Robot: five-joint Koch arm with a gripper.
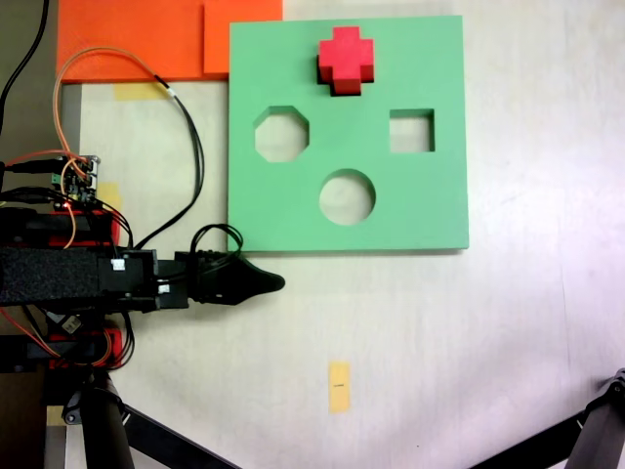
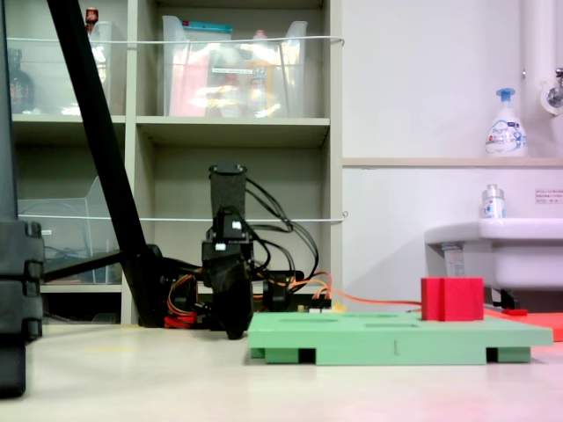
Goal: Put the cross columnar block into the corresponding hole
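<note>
The red cross block (image 1: pixel 345 59) stands upright at the top middle of the green foam board (image 1: pixel 430 205). In the second exterior view the red block (image 2: pixel 452 299) rises above the board (image 2: pixel 387 338) near its right end. No cross-shaped cutout shows; the block covers that spot, and I cannot tell how deep it sits. My gripper (image 1: pixel 271 283) lies low off the board's lower left corner in the first exterior view, well away from the block, shut with nothing in it. The second exterior view shows the gripper (image 2: pixel 234 323) pointing down just left of the board.
Octagonal (image 1: pixel 281 134), round (image 1: pixel 348 196) and square (image 1: pixel 411 131) cutouts are open in the board. Orange foam sheets (image 1: pixel 146 39) lie at the upper left. Cables and a circuit board (image 1: pixel 83 181) sit by the arm base. A yellow tape strip (image 1: pixel 339 387) marks the table.
</note>
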